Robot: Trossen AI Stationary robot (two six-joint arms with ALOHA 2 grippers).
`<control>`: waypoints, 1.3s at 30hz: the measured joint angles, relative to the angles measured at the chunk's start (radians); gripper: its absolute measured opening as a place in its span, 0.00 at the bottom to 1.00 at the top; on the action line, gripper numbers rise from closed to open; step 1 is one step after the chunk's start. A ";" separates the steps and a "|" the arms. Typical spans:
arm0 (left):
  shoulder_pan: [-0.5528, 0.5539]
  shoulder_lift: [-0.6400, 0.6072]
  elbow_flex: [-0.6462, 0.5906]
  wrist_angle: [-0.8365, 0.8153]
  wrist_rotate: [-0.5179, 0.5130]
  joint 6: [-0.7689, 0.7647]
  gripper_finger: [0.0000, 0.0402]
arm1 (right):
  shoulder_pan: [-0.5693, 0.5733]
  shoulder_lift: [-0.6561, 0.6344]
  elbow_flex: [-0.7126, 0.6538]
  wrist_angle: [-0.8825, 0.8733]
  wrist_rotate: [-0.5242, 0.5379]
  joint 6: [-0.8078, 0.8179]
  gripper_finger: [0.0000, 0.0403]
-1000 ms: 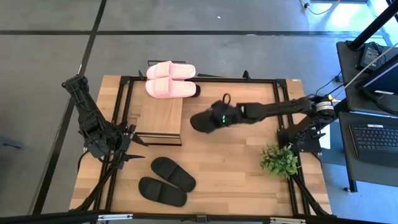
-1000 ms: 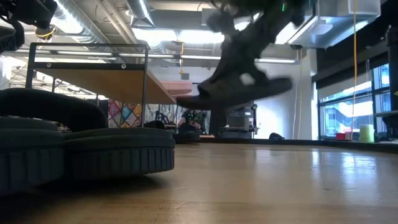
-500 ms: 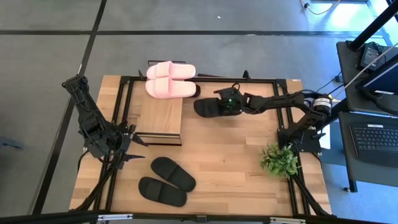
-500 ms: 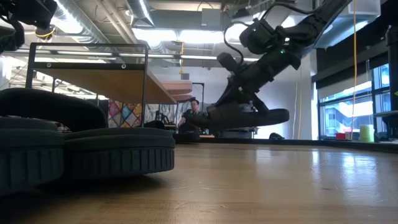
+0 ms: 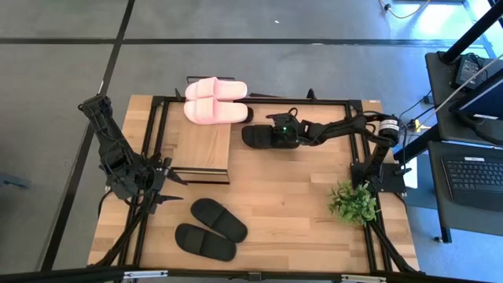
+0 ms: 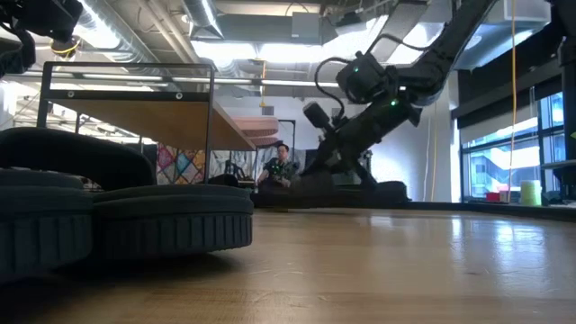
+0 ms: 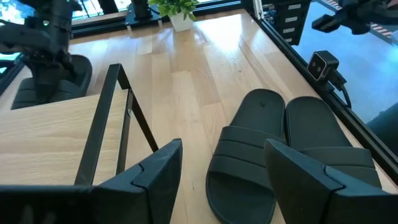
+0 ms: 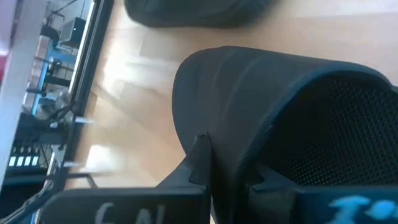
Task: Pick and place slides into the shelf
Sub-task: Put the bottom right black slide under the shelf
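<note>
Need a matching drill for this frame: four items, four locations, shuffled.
Items:
1. pink slides
2. black pair
3. plant
4. right hand

Places:
A. near table edge
B. beside the right arm's base
C. on the shelf top, far end
D. on a black slide right of the shelf

Pairs: 1-C, 2-A, 3-B, 4-D

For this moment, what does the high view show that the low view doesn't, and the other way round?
Only the high view shows the potted plant. Only the low view shows a person in the room behind. Both show the right tool gripping a black slide low on the table, and the black pair near the front.
</note>
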 joint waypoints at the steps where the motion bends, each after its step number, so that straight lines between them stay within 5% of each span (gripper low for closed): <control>1: 0.000 0.000 0.000 0.000 0.000 0.000 0.54 | -0.001 0.011 0.008 0.007 0.000 -0.001 0.05; 39: 0.000 0.000 0.000 0.000 0.000 -0.002 0.54 | -0.018 0.063 0.084 -0.040 0.007 -0.081 0.13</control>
